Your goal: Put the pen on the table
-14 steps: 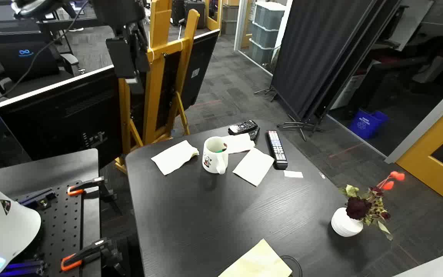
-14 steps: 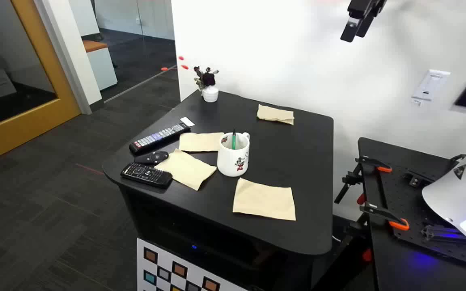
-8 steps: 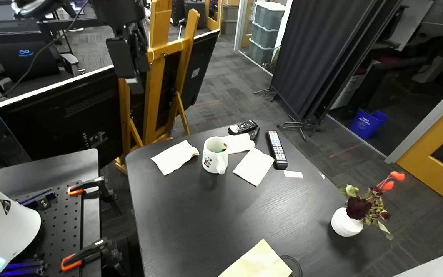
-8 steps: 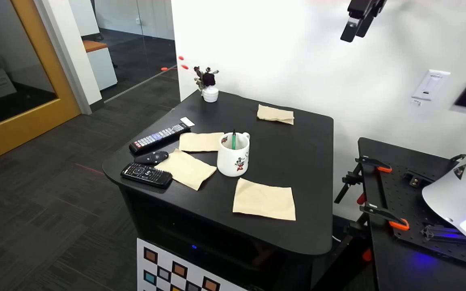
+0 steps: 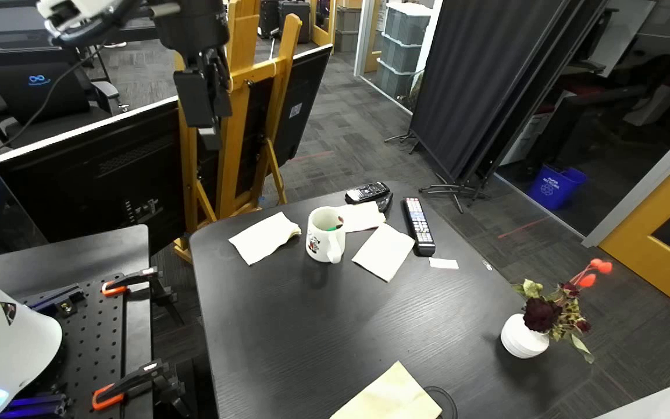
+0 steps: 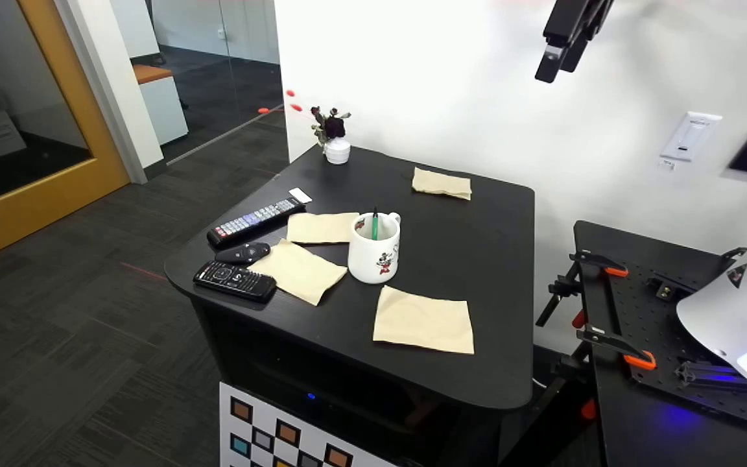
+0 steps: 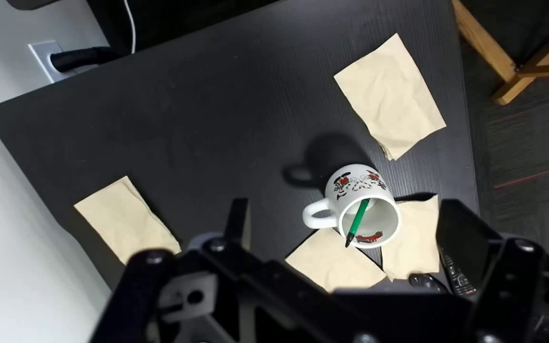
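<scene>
The pen is green with a black tip and leans inside the white mug, its tip above the rim. It shows in both exterior views (image 5: 334, 228) (image 6: 375, 227) and in the wrist view (image 7: 358, 220). The white mug (image 6: 373, 261) stands upright on the black table (image 6: 471, 259); the mug also shows in the wrist view (image 7: 358, 183). My gripper (image 6: 558, 68) is high above the table, well apart from the mug. In the wrist view my gripper (image 7: 348, 221) is open and empty, with the mug and pen seen between its fingers. The pen's lower end is hidden.
Several tan napkins lie around the mug, one (image 6: 424, 321) close beside it. A long remote (image 6: 257, 222), a small black remote (image 6: 242, 253) and another remote (image 6: 235, 280) lie near the table's edge. A white vase with flowers (image 6: 337, 151) stands at a corner.
My gripper has moved a little lower and slightly toward the table over the last half second. The pen, mug and other things have not moved.
</scene>
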Motion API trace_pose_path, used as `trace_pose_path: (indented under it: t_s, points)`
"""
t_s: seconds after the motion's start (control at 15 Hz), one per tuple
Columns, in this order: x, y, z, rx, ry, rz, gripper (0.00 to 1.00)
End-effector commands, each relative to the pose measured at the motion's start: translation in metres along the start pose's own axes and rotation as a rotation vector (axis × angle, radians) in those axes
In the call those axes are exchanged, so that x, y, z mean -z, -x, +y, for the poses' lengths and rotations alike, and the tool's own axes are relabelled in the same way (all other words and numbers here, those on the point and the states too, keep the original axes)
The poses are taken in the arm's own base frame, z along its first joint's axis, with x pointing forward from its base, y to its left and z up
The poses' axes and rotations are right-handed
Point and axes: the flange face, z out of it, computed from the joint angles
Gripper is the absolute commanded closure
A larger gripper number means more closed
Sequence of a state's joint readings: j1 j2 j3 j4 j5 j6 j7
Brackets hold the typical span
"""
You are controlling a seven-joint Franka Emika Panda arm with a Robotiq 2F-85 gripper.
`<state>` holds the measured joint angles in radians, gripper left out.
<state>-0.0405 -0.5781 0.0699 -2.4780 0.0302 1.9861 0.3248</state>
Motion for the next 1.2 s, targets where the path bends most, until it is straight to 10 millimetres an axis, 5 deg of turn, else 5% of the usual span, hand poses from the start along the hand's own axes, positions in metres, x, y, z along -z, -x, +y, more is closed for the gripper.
trace_pose_path:
  t_s: [0.0, 1.13]
  points:
    - [-0.018, -0.014, -0.018, -0.052, -0.006, -0.024, 0.0]
    - [-0.125, -0.077, -0.097, -0.407, -0.012, 0.136, 0.0]
